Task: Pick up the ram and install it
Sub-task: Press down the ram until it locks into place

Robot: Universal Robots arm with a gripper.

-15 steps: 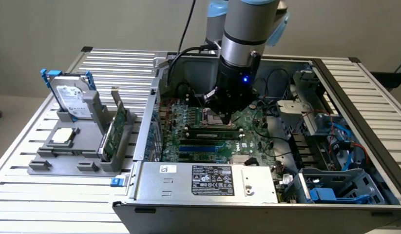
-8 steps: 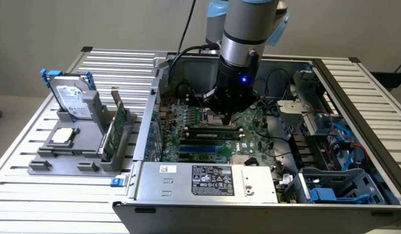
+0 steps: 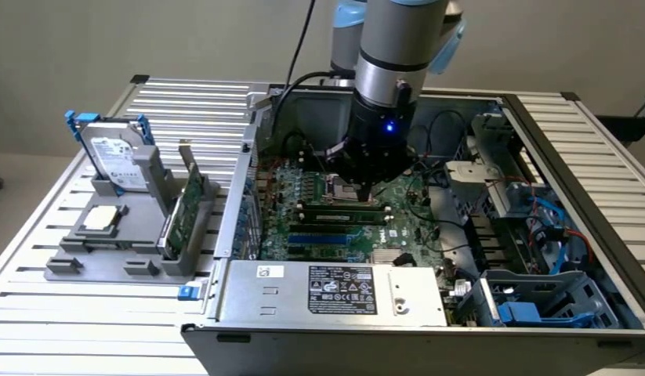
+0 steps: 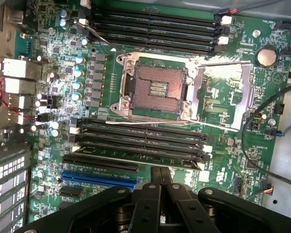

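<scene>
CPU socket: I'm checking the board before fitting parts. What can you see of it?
The CPU socket is empty: a square, brownish contact field framed in black plastic and bright metal. Its metal load plate lies swung open beside it. It sits flat on the green motherboard between two banks of memory slots.

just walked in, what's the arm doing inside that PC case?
The robot arm's black gripper is shut and hangs low over the green motherboard inside the open computer case, right by the black memory slots beside the empty CPU socket. A long green memory stick sits in a slot below it.
</scene>
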